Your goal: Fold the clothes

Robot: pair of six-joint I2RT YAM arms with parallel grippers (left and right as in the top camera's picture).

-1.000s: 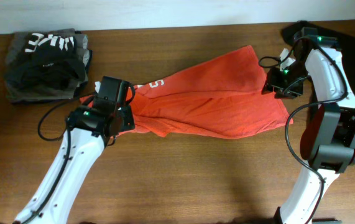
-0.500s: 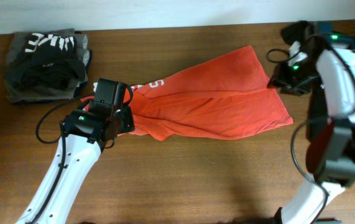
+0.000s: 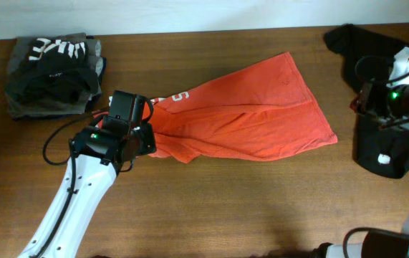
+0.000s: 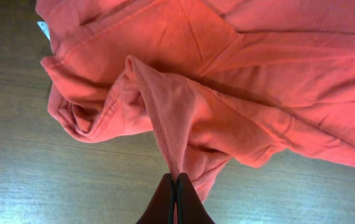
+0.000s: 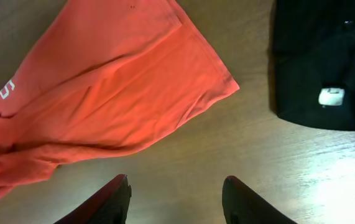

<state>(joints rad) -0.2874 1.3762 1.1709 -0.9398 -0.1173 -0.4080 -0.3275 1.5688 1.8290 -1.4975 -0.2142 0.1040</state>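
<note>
The red-orange T-shirt (image 3: 247, 118) lies stretched across the middle of the table, white lettering near its left end. My left gripper (image 3: 145, 137) is shut on a bunched fold of the shirt's left end; in the left wrist view the fold (image 4: 177, 118) runs into the closed left gripper (image 4: 176, 182). The black garment (image 3: 376, 86) lies crumpled at the far right, with a small white logo (image 5: 331, 96). My right gripper (image 5: 176, 186) is open and empty, above bare table between the shirt's right hem (image 5: 208, 62) and the black garment (image 5: 320, 56).
A neat pile of folded dark grey and black clothes (image 3: 52, 73) with white lettering sits at the back left corner. The table's back edge meets a white wall. Bare wood lies in front of the shirt.
My right gripper has let go of the shirt's right edge and swung away to the right, over the black garment. The shirt's right hem now lies flat. My left gripper has barely moved.
</note>
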